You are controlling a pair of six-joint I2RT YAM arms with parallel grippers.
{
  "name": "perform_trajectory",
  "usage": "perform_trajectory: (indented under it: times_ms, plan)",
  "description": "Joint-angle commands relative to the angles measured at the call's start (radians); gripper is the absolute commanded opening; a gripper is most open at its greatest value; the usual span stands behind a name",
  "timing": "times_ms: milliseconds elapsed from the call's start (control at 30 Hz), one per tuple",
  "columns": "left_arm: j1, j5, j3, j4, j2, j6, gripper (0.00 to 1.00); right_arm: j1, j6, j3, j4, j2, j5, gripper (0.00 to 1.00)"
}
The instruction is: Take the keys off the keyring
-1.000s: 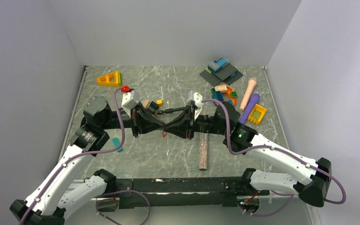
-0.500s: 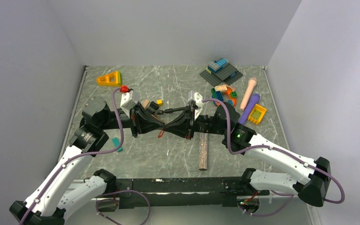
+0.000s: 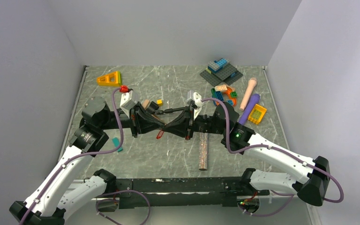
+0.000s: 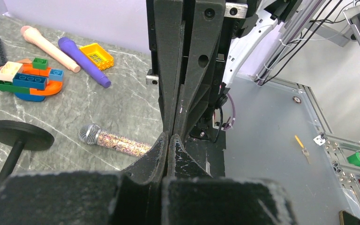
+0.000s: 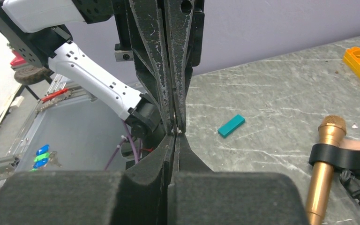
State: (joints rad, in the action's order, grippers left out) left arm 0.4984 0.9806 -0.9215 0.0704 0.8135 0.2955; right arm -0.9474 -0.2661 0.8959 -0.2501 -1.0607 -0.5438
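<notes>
Where the arms meet midway across the grey marbled tabletop (image 3: 178, 157), the left end effector (image 4: 168, 140) and right end effector (image 5: 176, 138) are both clenched, tip to tip. A small red key tag (image 3: 160, 135) shows just beside them, though what they pinch is hidden.

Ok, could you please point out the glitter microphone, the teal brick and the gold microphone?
glitter microphone (image 4: 90, 134): left wrist view, on its silver mesh head.
teal brick (image 5: 231, 125): right wrist view, middle of its top face.
gold microphone (image 5: 332, 126): right wrist view, on its rounded head.
</notes>
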Motion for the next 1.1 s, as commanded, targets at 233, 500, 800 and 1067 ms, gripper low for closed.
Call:
perform_trajectory:
  times_ms: [233,500,800,1067]
  plan:
    - [0.001,0.009,0.013,-0.094,-0.039,0.056,0.0,-0.001,-0.093,-0.073,-0.316,0.025,-0.038,0.0]
    - [0.002,-0.01,0.039,-0.211,-0.07,0.15,0.0,-0.002,-0.133,-0.061,-0.412,0.016,-0.063,0.0]
    - [0.003,-0.037,0.052,-0.331,-0.094,0.251,0.0,-0.002,-0.158,-0.033,-0.475,0.024,-0.09,0.0]
    - [0.005,-0.106,0.151,-0.568,-0.126,0.395,0.0,-0.002,-0.218,-0.046,-0.613,0.014,-0.095,0.0]
